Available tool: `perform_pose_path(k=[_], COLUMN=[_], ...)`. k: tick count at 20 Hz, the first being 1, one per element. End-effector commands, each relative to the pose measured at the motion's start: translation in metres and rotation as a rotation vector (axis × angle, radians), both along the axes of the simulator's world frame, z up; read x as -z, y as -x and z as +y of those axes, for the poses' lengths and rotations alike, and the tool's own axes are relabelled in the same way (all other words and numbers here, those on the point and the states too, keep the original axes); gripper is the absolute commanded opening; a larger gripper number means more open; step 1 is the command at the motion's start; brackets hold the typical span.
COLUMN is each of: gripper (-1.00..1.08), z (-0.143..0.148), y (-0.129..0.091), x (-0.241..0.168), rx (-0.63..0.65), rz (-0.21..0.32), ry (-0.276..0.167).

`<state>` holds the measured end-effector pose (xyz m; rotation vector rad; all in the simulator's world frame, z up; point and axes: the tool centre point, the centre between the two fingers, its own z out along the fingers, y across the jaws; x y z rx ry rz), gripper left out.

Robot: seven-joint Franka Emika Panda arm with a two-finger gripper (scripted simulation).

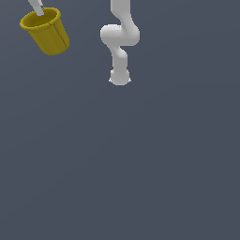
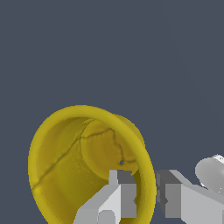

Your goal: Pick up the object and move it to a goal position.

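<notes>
The mustard-yellow cup (image 1: 47,32) hangs tilted in the upper part of the exterior view's left, its mouth up and its narrower base angled down. A grey finger enters its mouth from above. In the wrist view I look into the cup's (image 2: 78,162) open mouth. My gripper (image 2: 146,194) is shut on the cup's rim: one finger (image 2: 124,192) sits inside the wall, the other finger (image 2: 168,194) outside it.
The white arm (image 1: 120,42) stands at the top middle of the exterior view, its base (image 1: 120,77) on the flat dark grey floor (image 1: 140,164). No other objects show.
</notes>
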<state>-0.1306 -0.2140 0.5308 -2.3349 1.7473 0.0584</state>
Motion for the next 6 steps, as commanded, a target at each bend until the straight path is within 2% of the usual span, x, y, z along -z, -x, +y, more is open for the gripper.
perform_pose_path(k=[1,6], gripper=[-1.0,-1.0], z=[-0.0026,-0.004], y=[-0.0004,-0.001], x=[-0.0056,-0.008], rx=[-0.001,0.0], rz=[-0.003,-0.003], ry=[0.0,0.0])
